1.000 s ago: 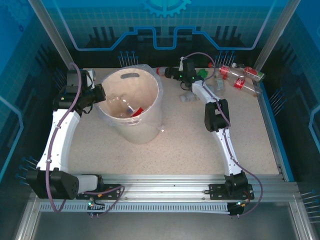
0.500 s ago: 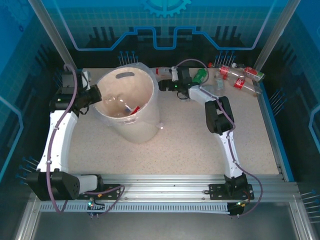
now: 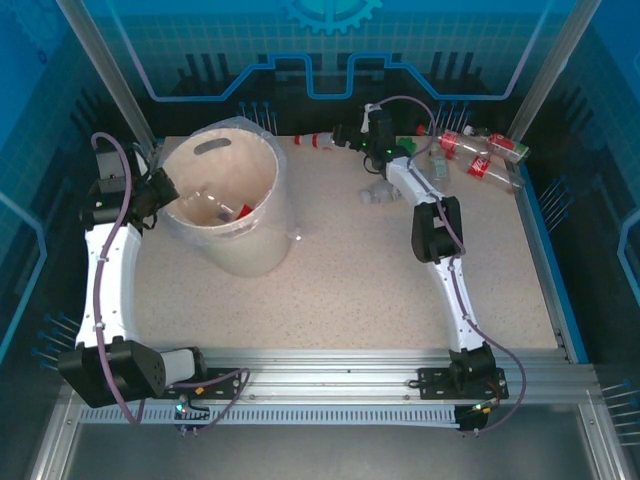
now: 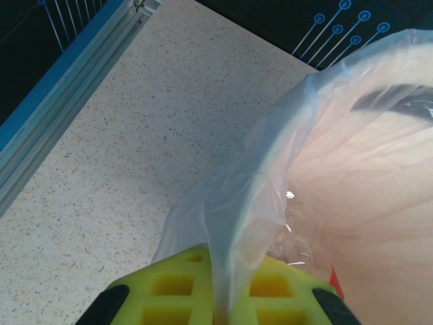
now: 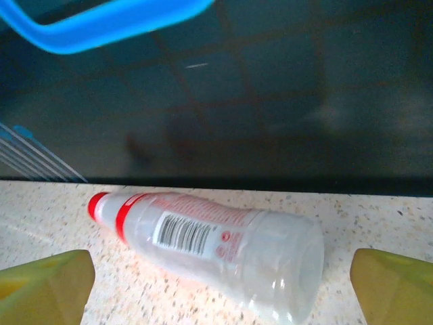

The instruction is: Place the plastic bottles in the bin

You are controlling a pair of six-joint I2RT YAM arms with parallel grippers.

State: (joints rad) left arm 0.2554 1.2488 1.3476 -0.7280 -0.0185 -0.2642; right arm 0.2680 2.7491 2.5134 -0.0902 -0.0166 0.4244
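Left gripper: we see it shut tight at the left rim of the bin. In the wrist view its yellow pads pinch the clear liner. We cannot tell whether the hard wall is caught as well.
Right gripper: spread wide and holding nothing. Its yellow fingers sit at either lower corner of its wrist view.
Back bottle: it lies on its side beyond those fingers and apart from both, with its red cap to the left and its barcode up.
Far edge: that bottle rests just in front of the dark back wall, with little table behind it.
Left edge: the bin stands at the far left of the table. The left arm fills the strip between the bin and the side rail.
Right corner: a cluster of red-labelled bottles lies near the side wall. A green bottle lies just beside the right arm's wrist.
Open room: we see a wide stretch of speckled table between the bin and the right arm, running down to the near rail.
Hard to make out: the bottles inside the bin blur behind the film, so we cannot count them. A pale clear object by the right arm is too small to name.
Cut off: both pairs of fingers are cropped at the bottom of their wrist views.
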